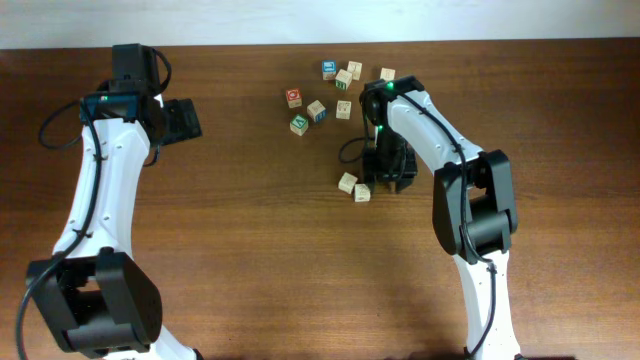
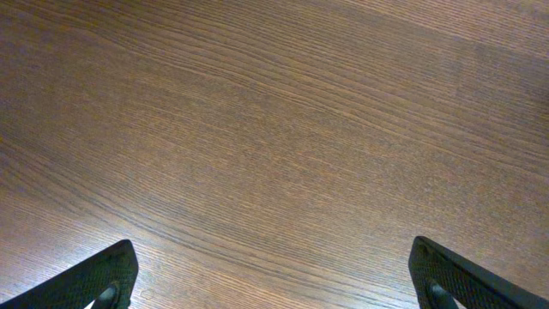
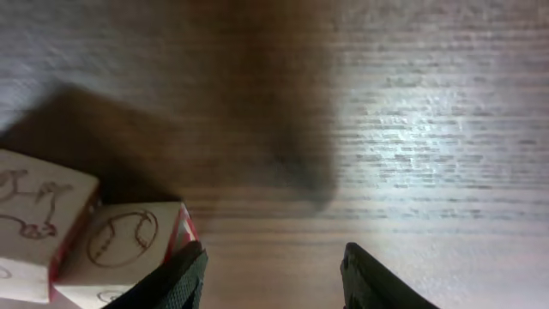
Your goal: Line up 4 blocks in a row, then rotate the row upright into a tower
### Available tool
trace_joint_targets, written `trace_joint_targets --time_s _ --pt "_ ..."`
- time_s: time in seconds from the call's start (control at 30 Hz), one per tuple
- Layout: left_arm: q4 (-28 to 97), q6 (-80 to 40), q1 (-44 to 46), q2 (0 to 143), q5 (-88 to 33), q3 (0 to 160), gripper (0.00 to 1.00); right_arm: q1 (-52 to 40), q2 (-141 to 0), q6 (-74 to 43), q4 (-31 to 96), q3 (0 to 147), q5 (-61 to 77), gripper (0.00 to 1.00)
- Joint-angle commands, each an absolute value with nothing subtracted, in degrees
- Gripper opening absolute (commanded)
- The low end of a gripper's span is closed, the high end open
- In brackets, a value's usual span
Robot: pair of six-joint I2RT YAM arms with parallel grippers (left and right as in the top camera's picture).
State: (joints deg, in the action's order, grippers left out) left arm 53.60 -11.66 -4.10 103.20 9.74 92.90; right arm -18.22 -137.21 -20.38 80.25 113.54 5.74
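Blocks of pale wood lie on the brown table (image 1: pixel 250 260). 2 of them sit close together near the middle of the table, one (image 1: pixel 347 182) a bit farther away and one (image 1: pixel 362 192) a bit nearer and more to the right. Their corners look like they meet. The right gripper (image 3: pixel 273 266) is low over the table, just to the right of these 2.

The right wrist view shows the 2 at the bottom left. The drawing block (image 3: pixel 34 227) has thin red lines on top. The ball block (image 3: pixel 120 245) has a round ball mark on top and a red side. The ball block is just outside the left finger (image 3: pixel 182 279), and I cannot tell if they touch. The right gripper's fingers are spread apart with only bare table between them, so it holds nothing.

Farther away is a loose bunch of cubes. It has a blue top cube (image 1: pixel 329 69), a red top cube (image 1: pixel 294 97), a green cube (image 1: pixel 299 124) and other pale blocks (image 1: pixel 316 110) around them.

The left gripper (image 2: pixel 283 287) is at the far left of the table, well apart from every block. Its fingers are spread very wide over bare wood, and it holds nothing.
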Motion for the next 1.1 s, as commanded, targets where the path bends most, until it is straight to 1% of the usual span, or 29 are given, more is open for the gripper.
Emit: trace_joint_targets --time_s 0.0,0.13,0.27,0.33,0.43,0.47,0.5,0.57,0.63,0.67,0.73,0.8,0.97,1.07 --pt "53.74 -12.40 -4.16 103.50 10.22 93.84 0.99 -18.76 -136.44 -21.47 76.44 113.25 12.64 0.52" --pt "53.76 -12.40 -4.12 103.50 9.69 93.86 0.99 -19.81 -136.42 -21.37 74.26 113.45 13.23 0.52" --pt "53.67 -12.40 -4.12 103.50 9.69 93.84 0.99 -19.22 -136.42 -18.65 78.67 122.61 13.32 0.52" --pt "53.65 -12.40 -4.12 103.50 9.69 93.86 0.99 -20.29 -136.42 -18.68 77.14 125.23 13.50 0.52" --pt "53.67 -12.40 -4.12 103.50 9.69 93.86 0.99 -23.18 -137.32 -19.38 68.49 123.59 12.86 0.52" --pt "53.69 -12.40 -4.12 103.50 9.69 93.84 0.99 -24.08 -138.02 -20.01 67.85 123.48 12.88 0.52" --pt "53.76 -12.40 -4.12 103.50 9.69 93.86 0.99 -24.75 -138.30 -19.99 67.88 123.42 12.86 0.51" --pt "53.71 -12.40 -4.12 103.50 9.69 93.86 0.99 -25.23 -138.41 -19.99 68.12 123.09 12.86 0.45" --pt "53.74 -12.40 -4.12 103.50 9.69 93.86 0.99 -25.78 -138.50 -20.27 68.05 122.17 12.78 0.42" --pt "53.74 -12.40 -4.12 103.50 9.69 93.86 0.99 -26.24 -139.00 -22.24 68.12 121.36 10.44 0.40" --pt "53.74 -12.40 -4.12 103.50 9.69 93.86 0.99 -26.28 -139.26 -24.56 67.83 119.92 8.05 0.39" --pt "53.71 -12.40 -4.12 103.50 9.69 93.84 0.99 -26.24 -139.26 -24.51 67.13 119.42 6.85 0.39" --pt "53.74 -12.40 -4.12 103.50 9.69 93.86 0.99 -27.22 -139.26 -24.47 70.30 119.42 8.58 0.39" --pt "53.74 -12.40 -4.12 103.50 9.69 93.84 0.99 -28.62 -139.26 -22.44 71.37 119.42 9.08 0.39"
